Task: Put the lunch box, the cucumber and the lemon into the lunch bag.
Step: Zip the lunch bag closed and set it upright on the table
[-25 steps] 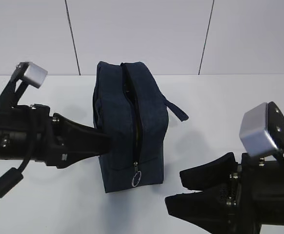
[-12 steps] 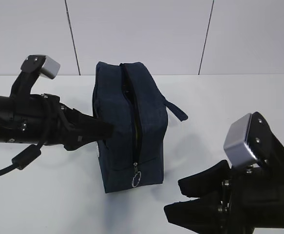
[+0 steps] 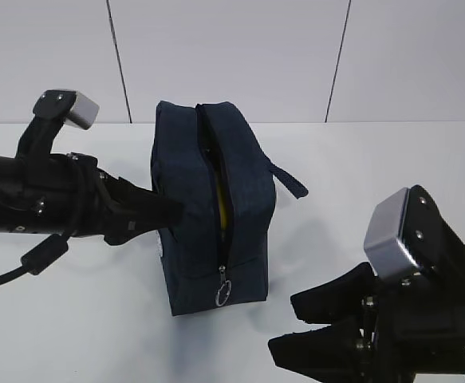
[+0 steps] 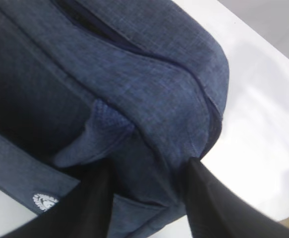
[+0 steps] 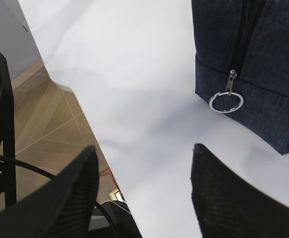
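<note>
A smooth white worktop [image 3: 392,159] runs back to a pale grey wall [image 3: 232,56] split by thin dark vertical seams. Beyond the worktop's edge lies a wooden floor [image 5: 45,119] with pale lines, beside a grey panel [image 5: 8,39]. Light is even and soft.

Up close on the bag [image 4: 149,94], navy weave filling nearly everything above the fingers [image 4: 92,203]. Two black fingers rise from the bottom edge, spread apart, with the bag's lower side sitting between them; whether they pinch it cannot be told. Just above the left finger a strap [image 4: 97,134] is stitched on. Left of that finger sits a small white logo [image 4: 45,201]. Beyond the right finger, white counter [image 4: 263,134].
</note>
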You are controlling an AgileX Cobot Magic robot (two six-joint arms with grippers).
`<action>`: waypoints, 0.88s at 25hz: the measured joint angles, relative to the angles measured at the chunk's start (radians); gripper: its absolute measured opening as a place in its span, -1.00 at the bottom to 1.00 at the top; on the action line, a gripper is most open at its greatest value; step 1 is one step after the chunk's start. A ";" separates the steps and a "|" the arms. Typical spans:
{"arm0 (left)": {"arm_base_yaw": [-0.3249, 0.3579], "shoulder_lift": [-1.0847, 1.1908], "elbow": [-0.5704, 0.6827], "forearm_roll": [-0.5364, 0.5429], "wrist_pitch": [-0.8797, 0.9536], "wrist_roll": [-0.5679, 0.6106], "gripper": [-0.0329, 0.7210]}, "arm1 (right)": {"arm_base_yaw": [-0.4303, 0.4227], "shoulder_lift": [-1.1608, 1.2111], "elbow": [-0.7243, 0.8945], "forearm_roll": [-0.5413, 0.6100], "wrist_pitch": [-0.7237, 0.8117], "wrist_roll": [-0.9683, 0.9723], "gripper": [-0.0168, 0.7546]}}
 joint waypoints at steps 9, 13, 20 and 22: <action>0.000 0.002 0.000 0.000 0.043 0.000 -0.76 | 0.000 0.000 0.000 0.000 0.000 -0.009 0.22; 0.000 0.004 0.000 0.000 0.052 0.000 -0.92 | 0.000 0.024 0.000 0.001 0.002 -0.011 0.22; 0.000 0.004 0.000 0.000 0.070 -0.002 -0.92 | 0.000 0.198 -0.059 0.002 0.128 -0.090 0.17; 0.000 0.004 0.000 0.000 0.072 -0.002 -0.92 | 0.000 0.258 -0.094 0.002 0.142 -0.114 0.13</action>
